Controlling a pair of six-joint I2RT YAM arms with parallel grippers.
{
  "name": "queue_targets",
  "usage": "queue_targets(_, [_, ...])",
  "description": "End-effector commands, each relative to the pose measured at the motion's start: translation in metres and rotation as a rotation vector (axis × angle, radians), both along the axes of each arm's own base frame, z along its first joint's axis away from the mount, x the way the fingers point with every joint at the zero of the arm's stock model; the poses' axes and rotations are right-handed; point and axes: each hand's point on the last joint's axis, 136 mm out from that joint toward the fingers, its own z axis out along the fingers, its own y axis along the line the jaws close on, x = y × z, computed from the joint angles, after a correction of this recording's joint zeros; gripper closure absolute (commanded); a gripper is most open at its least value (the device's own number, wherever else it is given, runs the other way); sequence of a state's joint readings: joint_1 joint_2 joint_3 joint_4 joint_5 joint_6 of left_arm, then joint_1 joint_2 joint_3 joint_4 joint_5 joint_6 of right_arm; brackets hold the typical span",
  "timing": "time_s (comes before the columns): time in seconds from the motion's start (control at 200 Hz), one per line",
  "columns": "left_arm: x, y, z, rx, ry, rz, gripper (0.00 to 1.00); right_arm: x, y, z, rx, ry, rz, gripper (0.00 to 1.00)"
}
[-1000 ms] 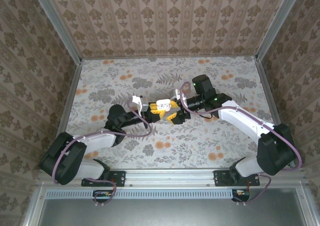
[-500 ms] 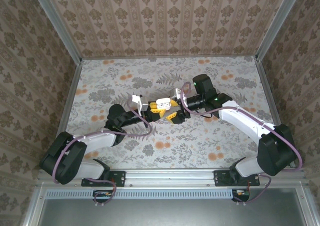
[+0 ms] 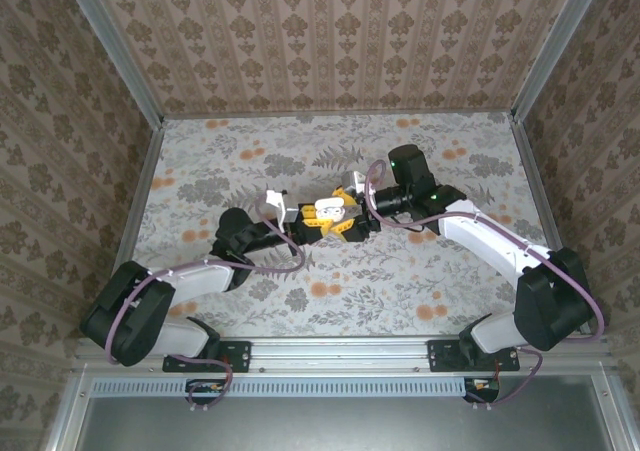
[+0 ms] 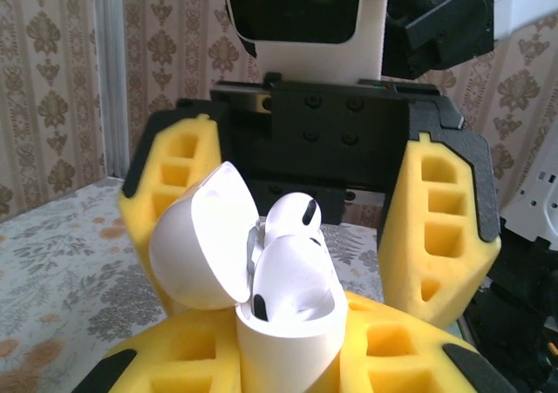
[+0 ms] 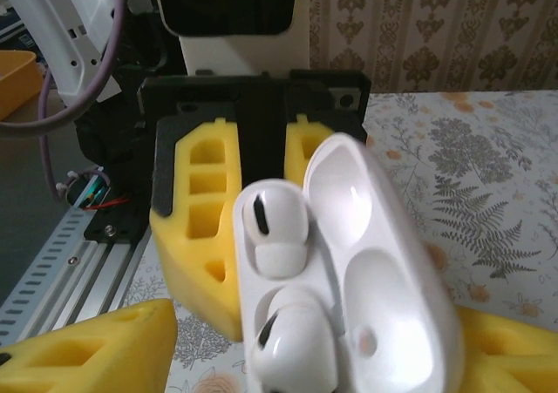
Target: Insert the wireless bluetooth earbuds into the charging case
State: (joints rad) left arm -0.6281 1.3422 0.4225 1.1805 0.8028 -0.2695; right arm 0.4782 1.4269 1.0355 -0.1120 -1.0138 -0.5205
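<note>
1. Left end effector [image 3: 322, 227]: we are logging it as closed on the lower body of the charging case [image 3: 331, 210]. Its yellow foam fingers [image 4: 410, 345] are pressing in from both sides.
2. Charging case [image 4: 281, 328]: white and pebble-shaped, it is sitting in that grip over the middle of the desk [image 3: 220, 161]. Its lid [image 4: 202, 236] is standing open, swung back to one side.
3. Earbuds [image 5: 270, 223]: we are counting two, both white. They are sitting in the case's wells, one [image 4: 292, 223] riding higher than the other [image 4: 292, 275], and their rounded heads are showing above the rim.
4. Right end effector [image 3: 351, 213]: it is standing open and gripping nothing. Its yellow fingers [image 4: 445, 227] are flanking the case with a gap on each side, and it is facing the left end effector head-on.
5. Desk: its floral surface is spreading out beneath both arms.
</note>
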Motion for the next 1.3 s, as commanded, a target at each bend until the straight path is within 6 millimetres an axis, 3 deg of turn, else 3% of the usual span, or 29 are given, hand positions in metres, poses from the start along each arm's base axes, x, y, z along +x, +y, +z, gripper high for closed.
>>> queue_targets(0.0, [-0.004, -0.003, 0.009, -0.016, -0.016, -0.037, 0.88, -0.001, 0.004, 0.019, 0.051, -0.029, 0.048, 0.32])
queue_targets(0.325, [0.0, -0.001, 0.005, -0.008, -0.01, 0.0, 0.88, -0.007, 0.0, 0.024, 0.061, -0.059, 0.048, 0.35])
queue_targets(0.34, [0.0, -0.001, 0.004, -0.007, -0.011, 0.0, 0.88, -0.012, -0.002, 0.034, 0.073, -0.083, 0.048, 0.35])
queue_targets(0.405, [0.001, -0.001, 0.004, -0.007, -0.01, 0.005, 0.88, -0.015, -0.004, 0.037, 0.078, -0.092, 0.05, 0.37])
queue_targets(0.7, [0.001, 0.0, 0.005, -0.011, -0.013, 0.008, 0.88, -0.026, -0.012, 0.034, 0.055, -0.089, 0.028, 0.39])
queue_targets(0.955, [-0.008, 0.001, 0.01, -0.021, -0.036, -0.022, 0.88, -0.02, -0.034, 0.044, 0.06, -0.134, -0.068, 0.38])
queue_targets(1.09, [-0.015, 0.002, 0.012, -0.028, -0.064, -0.05, 0.88, -0.019, -0.04, 0.038, 0.047, -0.116, -0.084, 0.39])
queue_targets(1.295, [-0.017, 0.001, 0.012, -0.03, -0.069, -0.061, 0.88, -0.022, -0.032, 0.023, 0.013, -0.068, -0.043, 0.43])
